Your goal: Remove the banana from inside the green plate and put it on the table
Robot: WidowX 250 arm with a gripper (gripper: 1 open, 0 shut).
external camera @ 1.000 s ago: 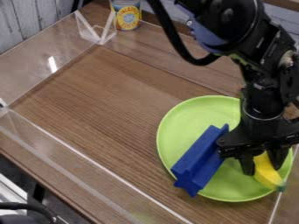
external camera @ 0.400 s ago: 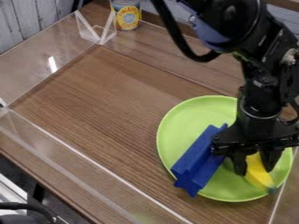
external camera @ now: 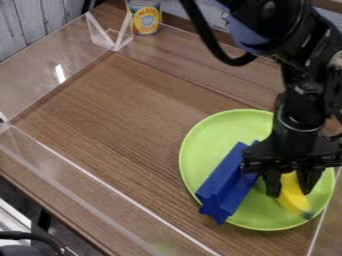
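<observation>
Camera view, looking down at an angle on the black two-fingered tool point(external camera: 290, 187), pointing downward over the lower right of the scene. Shows the tool pressed in on the small yellow toy banana point(external camera: 294, 202), pinching its upper part, with yellow visible between the fingers and a greenish-dark tip sticking out below them, toward the near rim. Puts the banana right at the fingertips, within the outline of the round lime-green plate point(external camera: 217, 130). Spreads that plate beneath the tool, reaching out to the left of it and also toward the viewer, and partly hidden by the black gripper body. Places an elongated blue block point(external camera: 227, 184) just left of the tool, slanting across the left part of the plate and overlapping its rim at the lower end. Extends the brown wood-grain bench point(external camera: 114, 115) under the plate and well to the left of the tool, with a clear acrylic wall point(external camera: 100, 190) bordering the near side. Shows a yellow-labelled can point(external camera: 146, 20) well apart from the tool, toward the upper left, near a small clear frame point(external camera: 112, 32).
</observation>
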